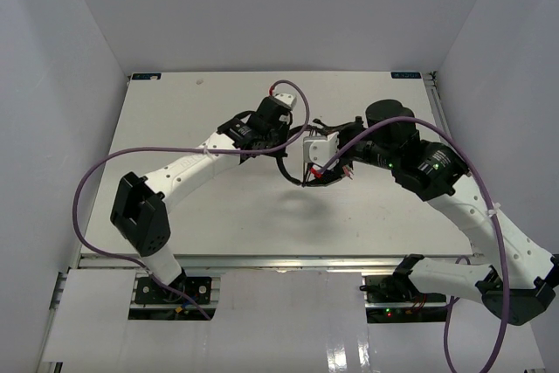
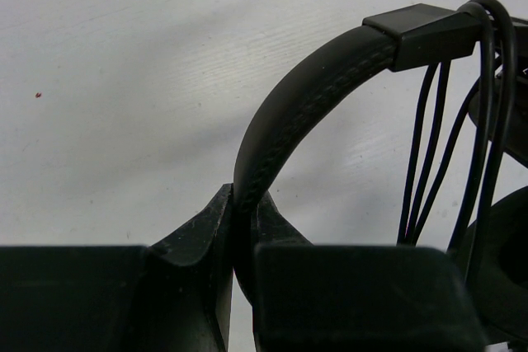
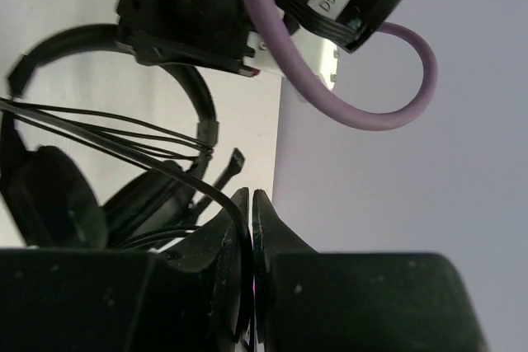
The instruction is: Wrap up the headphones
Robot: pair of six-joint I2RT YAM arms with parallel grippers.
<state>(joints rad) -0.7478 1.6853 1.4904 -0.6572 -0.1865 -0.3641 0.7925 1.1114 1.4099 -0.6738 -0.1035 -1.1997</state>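
Note:
The black headphones are held above the table between both grippers. In the left wrist view my left gripper [image 2: 244, 208] is shut on the thin stitched headband [image 2: 305, 96], and several turns of the thin black cord [image 2: 429, 154] hang beside an earcup [image 2: 505, 269]. In the right wrist view my right gripper [image 3: 252, 204] is shut on the cord [image 3: 216, 195]. Beyond it are an earcup [image 3: 49, 199], the headband [image 3: 202, 100] and the boom mic [image 3: 231, 166]. In the top view the left gripper [image 1: 281, 141] and right gripper [image 1: 313, 179] meet mid-table, and the headband's curve [image 1: 288, 170] hangs below them.
Thick purple robot cables [image 1: 96, 181] trail from both arms, and one loops close above the right gripper [image 3: 396, 113]. White walls enclose the table [image 1: 192, 111] on three sides. The left arm's wrist [image 3: 190, 14] sits close over the headphones.

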